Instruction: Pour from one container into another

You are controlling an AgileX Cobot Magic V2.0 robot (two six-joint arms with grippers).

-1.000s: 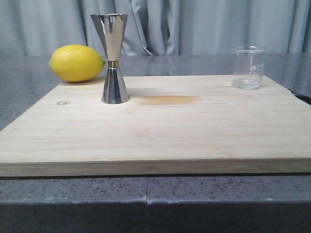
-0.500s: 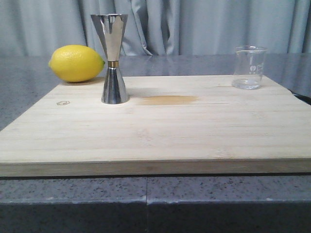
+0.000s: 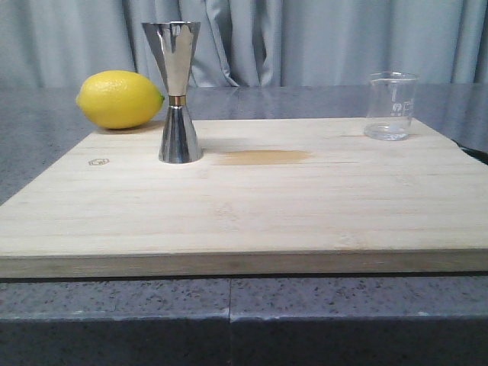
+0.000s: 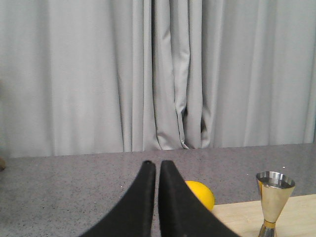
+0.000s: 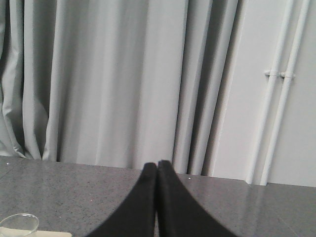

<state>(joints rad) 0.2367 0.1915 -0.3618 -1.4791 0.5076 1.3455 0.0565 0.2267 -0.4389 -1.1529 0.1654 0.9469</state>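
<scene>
The clear glass beaker point(image 3: 391, 106) stands upright at the far right corner of the wooden cutting board point(image 3: 252, 206), with what looks like a little clear liquid at its bottom; its white printed marks are too faint to read. Well apart from it, at the board's far left, the steel jigger point(image 3: 173, 91) stands upright on its narrow base, open cup upward, a gold band at its waist. A lemon point(image 3: 120, 99) lies just beside the jigger on the board's far left corner. A small stamped logo near the board's left edge is unreadable. Neither arm has reached in yet: the right gripper point(image 5: 157, 165) and left gripper point(image 4: 153, 165) both have their fingers pressed together, empty. The beaker's rim shows low in the right wrist view, so the right arm seems nearer.
</scene>
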